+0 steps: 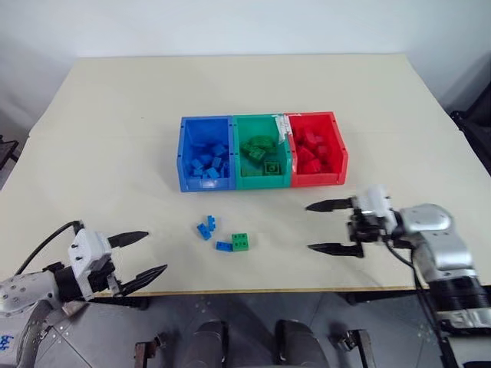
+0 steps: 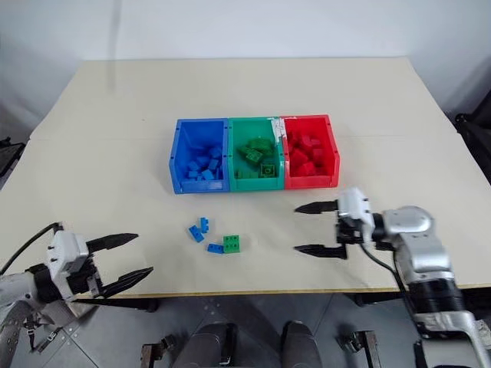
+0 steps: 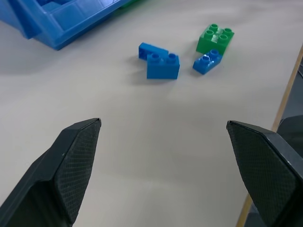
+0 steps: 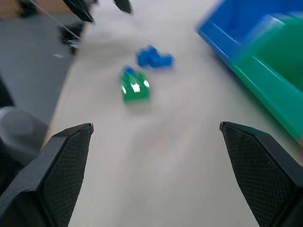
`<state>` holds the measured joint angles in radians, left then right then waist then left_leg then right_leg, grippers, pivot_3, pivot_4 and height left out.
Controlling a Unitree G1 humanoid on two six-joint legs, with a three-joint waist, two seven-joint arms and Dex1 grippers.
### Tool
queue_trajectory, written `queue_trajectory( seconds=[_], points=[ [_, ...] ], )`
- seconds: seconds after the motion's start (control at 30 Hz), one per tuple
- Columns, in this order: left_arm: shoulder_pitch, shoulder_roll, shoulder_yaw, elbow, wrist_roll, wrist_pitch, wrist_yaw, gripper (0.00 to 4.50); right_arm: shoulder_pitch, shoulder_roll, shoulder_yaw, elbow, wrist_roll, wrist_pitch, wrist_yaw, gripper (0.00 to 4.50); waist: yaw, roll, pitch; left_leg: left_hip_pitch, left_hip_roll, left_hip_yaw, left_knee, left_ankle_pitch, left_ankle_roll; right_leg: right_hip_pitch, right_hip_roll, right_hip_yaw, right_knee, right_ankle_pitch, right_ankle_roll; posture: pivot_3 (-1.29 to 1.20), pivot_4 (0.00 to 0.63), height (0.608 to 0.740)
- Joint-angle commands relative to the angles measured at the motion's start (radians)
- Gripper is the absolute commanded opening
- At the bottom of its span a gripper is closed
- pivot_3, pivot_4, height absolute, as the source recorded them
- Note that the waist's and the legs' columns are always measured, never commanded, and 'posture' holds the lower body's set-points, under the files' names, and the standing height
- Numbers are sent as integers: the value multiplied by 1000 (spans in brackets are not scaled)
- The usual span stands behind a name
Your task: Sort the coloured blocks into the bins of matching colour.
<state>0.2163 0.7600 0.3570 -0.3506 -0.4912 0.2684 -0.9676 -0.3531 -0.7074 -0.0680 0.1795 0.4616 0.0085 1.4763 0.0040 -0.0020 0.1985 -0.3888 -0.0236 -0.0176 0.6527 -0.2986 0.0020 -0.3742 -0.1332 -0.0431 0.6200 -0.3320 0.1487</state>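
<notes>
The left gripper [image 1: 144, 254] is held nearest, low over the table [image 1: 107, 138] edge, well to the left of the loose bricks, with its fingers spread wide and nothing between them. The right gripper [image 1: 331, 227] is held to the right of the bricks, pointing toward them, its fingers likewise wide apart and empty.

The loose bricks lie between the two grippers, near the front edge and in front of the bins. A green brick [image 1: 241, 241] is seen touching or just beside a small blue brick [image 1: 223, 246]; slightly to the left of these, a blue pair [image 1: 205, 227] lies bunched together, possibly two bricks in contact.

Beyond the bricks, the bins are set in a joined row: the blue bin [image 1: 184, 157] on the left, the green bin [image 1: 263, 180] in the middle, the red bin [image 1: 337, 146] on the right. All three already hold bricks of their own colour.

The bricks are judged light, rigid and smooth-sided, so they could slide or skid if nudged. Each is best taken across two opposite flat sides, not over the studs. The green brick should be gripped clear of its blue neighbour.
</notes>
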Motion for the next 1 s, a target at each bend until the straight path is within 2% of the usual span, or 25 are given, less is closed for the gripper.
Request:
queue_trajectory(
  seconds=[0.03, 0.17, 0.3, 0.5, 0.7, 0.9, 1.0],
  points=[
    [-81, 34, -92, -129, -58, 178, 62, 4500, 57, -35, -85, -16, 30, -44, -3, 4479, -2, 0, 0, 0, 0, 0, 0, 0, 0, 0, 0, 0, 1, 0, 0, 0, 150, 740],
    [-264, 36, -274, -197, -43, 293, 80, 4500, 137, -55, -149, -66, 37, -54, -36, 4479, -4, 0, 0, 0, 0, 0, 0, 0, 0, 0, 1, 0, 4, 0, 0, 0, 150, 740],
    [-476, 17, -501, -168, 68, 462, 152, 4500, 212, -74, -201, -131, 37, -38, -87, 4479, -2, 0, 0, 0, 0, 1, 1, 0, -1, 0, 2, 1, 5, 0, 0, 0, 150, 740],
    [-662, -18, -676, -103, 168, 604, 207, 4500, 318, -90, -261, -221, 50, -14, -142, 4479, 2, 0, 0, 0, 0, 1, 2, 1, 0, 0, 2, 1, 5, 0, 1, 0, 150, 740],
    [-729, -22, -745, -75, 196, 664, 189, 4500, 405, -95, -312, -315, 72, 19, -189, 4479, 9, 0, 0, -1, 0, 1, 4, 1, 0, 0, 3, 1, 5, 0, 1, 0, 150, 740],
    [-724, -82, -745, -69, 192, 619, 183, 4500, 423, -90, -313, -348, 75, 30, -219, 4479, 20, 0, 0, -1, 0, 1, 7, 1, 0, 1, 2, 2, 3, 0, 1, 0, 150, 740],
    [-707, -62, -760, -74, 213, 608, 174, 4500, 416, -89, -307, -356, 76, 38, -230, 4479, 21, 0, 0, -1, 0, 1, 8, 1, 0, 1, 2, 2, 4, 0, 1, 0, 150, 740]
  ],
)
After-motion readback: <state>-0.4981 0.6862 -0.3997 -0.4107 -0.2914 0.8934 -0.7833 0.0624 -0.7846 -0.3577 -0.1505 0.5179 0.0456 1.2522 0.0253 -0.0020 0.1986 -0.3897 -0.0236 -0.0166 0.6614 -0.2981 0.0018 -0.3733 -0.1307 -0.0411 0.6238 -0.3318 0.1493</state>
